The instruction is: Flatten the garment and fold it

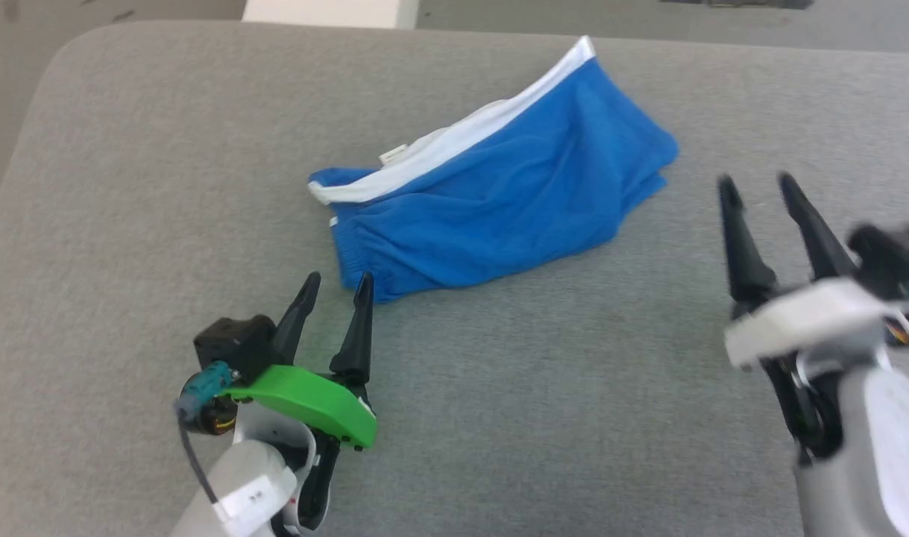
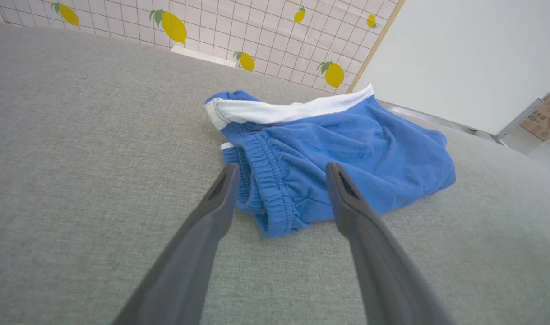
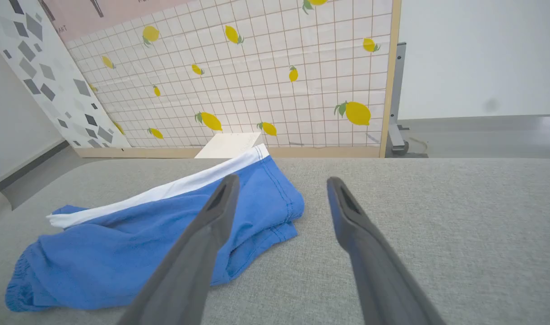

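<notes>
The garment (image 1: 499, 186) is bright royal blue with a white edge band and a small white label, lying bunched and slanted on the grey padded table (image 1: 499, 388). My left gripper (image 1: 338, 285) stands open just short of its near left corner, fingers empty. In the left wrist view the garment (image 2: 369, 149) lies right beyond the open fingers. My right gripper (image 1: 756, 186) is open too, off the garment's right end with a gap between. The right wrist view shows the garment (image 3: 121, 253) to the left of its open fingers.
The table's rounded far-left corner (image 1: 66, 52) and back edge border the floor. A tiled panel with lemon prints (image 3: 265, 76) stands behind the table, a white wall (image 2: 473, 54) beside it, and a cardboard box (image 2: 547, 117) on the floor at the right.
</notes>
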{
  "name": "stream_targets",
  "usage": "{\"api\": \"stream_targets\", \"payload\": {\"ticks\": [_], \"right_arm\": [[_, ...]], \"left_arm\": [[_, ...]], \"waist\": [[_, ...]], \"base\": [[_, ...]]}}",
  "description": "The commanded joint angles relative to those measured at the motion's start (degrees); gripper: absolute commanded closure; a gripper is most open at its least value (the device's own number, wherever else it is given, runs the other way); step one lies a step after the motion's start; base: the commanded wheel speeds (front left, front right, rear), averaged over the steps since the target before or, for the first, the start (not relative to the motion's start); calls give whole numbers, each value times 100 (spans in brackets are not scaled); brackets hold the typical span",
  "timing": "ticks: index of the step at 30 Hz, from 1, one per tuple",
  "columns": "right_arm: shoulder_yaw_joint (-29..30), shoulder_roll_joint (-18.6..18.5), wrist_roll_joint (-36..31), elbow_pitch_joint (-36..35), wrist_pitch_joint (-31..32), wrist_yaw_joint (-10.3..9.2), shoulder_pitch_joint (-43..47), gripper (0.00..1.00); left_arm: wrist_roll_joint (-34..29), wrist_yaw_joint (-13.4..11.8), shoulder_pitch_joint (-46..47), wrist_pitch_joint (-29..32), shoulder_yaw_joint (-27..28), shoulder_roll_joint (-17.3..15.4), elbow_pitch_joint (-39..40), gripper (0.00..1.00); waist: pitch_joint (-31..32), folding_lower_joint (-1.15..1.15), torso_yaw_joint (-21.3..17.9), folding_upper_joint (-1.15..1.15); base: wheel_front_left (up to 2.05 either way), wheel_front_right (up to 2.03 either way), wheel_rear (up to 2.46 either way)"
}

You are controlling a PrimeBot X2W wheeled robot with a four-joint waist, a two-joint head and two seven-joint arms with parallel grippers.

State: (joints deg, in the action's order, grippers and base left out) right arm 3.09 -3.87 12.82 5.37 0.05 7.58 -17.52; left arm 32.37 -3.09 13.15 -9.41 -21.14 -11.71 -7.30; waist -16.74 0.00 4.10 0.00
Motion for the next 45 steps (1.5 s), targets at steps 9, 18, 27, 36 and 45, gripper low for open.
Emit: {"api": "stream_targets", "payload": {"ticks": [9, 18, 27, 36, 45], "right_arm": [[231, 97, -137, -586, -218, -9, 824, 0], [14, 99, -391, -575, -210, -9, 881, 0], [-174, 99, -536, -520, -35, -9, 843, 0], [-192, 99, -995, -70, 672, -9, -115, 0], [-89, 99, -892, 1521, 1185, -9, -1839, 0]], "left_arm": [[-394, -437, 399, -313, 118, 64, -929, 0], [-292, -598, 630, -165, 212, 124, -1598, 0], [-179, -426, 741, 448, -52, 182, -2006, 100], [-116, -309, 891, 438, -134, 263, -1958, 100], [-159, -209, 1171, 354, -272, 364, -1902, 100]], "waist": [[52, 0, -416, 0], [-72, 0, -612, 0], [-146, 0, -623, 0], [-299, 0, -377, 0], [-648, 0, -4, 0]], "base": [[0, 0, 0], [0, 0, 0], [0, 0, 0], [0, 0, 0], [0, 0, 0]]}}
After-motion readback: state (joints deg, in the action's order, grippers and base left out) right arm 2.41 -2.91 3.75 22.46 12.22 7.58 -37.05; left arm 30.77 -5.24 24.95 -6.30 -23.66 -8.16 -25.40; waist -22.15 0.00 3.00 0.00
